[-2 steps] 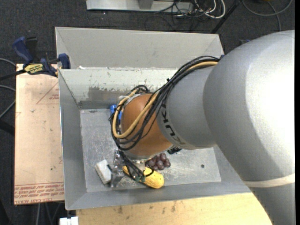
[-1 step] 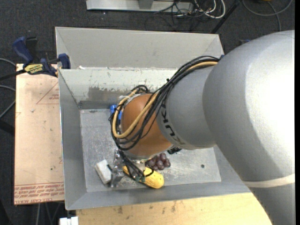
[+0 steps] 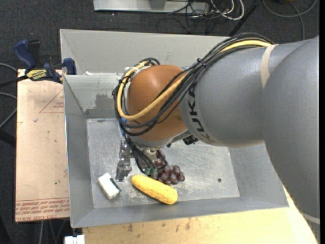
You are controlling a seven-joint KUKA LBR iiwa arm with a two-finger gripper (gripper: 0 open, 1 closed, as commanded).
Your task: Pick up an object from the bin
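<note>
The arm point(image 3: 244, 100) bears "KUKA" lettering on its grey casing, partly crossed by cables point(image 3: 152, 108). Its claw point(image 3: 129, 168) hangs low at the front of the bin point(image 3: 76, 136), just above a yellow corn cob point(image 3: 155, 188). The cob lies between what looks like a small white block point(image 3: 108, 185) and purple grapes point(image 3: 171, 174). I cannot tell how wide the claw stands.

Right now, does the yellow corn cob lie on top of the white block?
No, the yellow corn cob lies on the floor of the bin beside the white block, with a bare gap between them.
</note>
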